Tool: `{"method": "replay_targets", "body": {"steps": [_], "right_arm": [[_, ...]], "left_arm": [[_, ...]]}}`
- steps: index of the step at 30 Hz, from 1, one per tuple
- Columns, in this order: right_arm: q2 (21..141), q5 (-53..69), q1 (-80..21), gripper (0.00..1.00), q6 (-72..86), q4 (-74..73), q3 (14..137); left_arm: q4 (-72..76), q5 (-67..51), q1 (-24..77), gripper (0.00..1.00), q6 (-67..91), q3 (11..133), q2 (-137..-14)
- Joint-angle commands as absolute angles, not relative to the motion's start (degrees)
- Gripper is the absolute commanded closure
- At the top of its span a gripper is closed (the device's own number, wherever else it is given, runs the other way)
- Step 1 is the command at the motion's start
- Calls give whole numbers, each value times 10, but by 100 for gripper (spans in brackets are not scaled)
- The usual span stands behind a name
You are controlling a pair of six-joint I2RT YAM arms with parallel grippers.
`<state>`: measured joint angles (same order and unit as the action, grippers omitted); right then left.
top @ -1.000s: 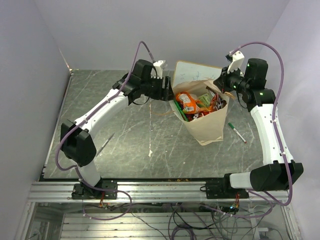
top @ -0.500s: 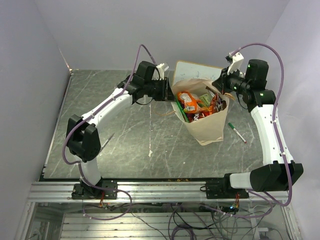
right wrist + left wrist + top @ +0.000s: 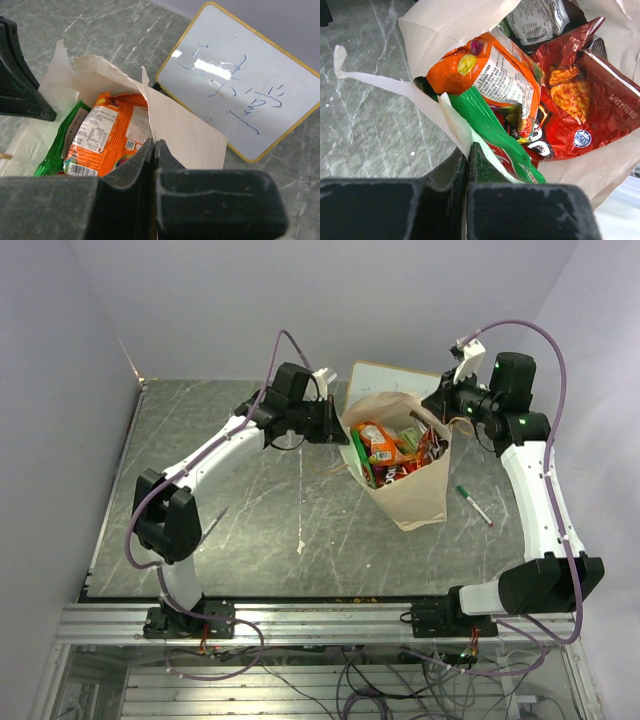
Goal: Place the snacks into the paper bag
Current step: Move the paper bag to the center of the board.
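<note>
ARM: Item 1, left fingers [image 3: 445, 172]: together, clamped on the left rim of the paper bag [image 3: 415, 495]. Item 2, right fingers [image 3: 125, 185]: together likewise, pinching the far-right rim, on the side nearer the whiteboard [image 3: 240, 85].

CLERK: Item 3, the snacks?

ARM: All that I can see lie inside the bag. Orange packet [image 3: 495, 75] uppermost, green packet [image 3: 492, 132] pressed against my left fingers, red packet [image 3: 580, 110] toward the right wall. 3 listed with certainty. Others are buried, so no full count is possible.

CLERK: Bearing for the next move?

ARM: The bag stands between my 2 pairs of fingers, mouth up. Its long axis is roughly upright and its base appears to rest on the table [image 3: 250, 530], near the pen [image 3: 474, 505]. Each arm touches its own rim, so neither is nearer. Judgement: packing looks complete and only the letting go remains. Risk: the bag is full to the mouth and may tip if 1 rim is freed before the other.
</note>
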<state>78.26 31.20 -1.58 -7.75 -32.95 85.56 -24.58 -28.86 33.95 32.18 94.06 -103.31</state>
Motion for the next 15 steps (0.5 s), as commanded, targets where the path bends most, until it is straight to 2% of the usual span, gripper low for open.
{"method": "replay_targets", "body": {"steps": [1, 7, 15], "right_arm": [[799, 346, -23, 100, -70, -319, 894], [813, 363, -61, 100, -35, -257, 912], [881, 318, -154, 100, -8, -228, 966]], "left_arm": [[-243, -313, 326, 93, 307, 981, -970], [-247, -302, 299, 93, 310, 958, -901], [-273, -290, 245, 93, 294, 935, -842]]}}
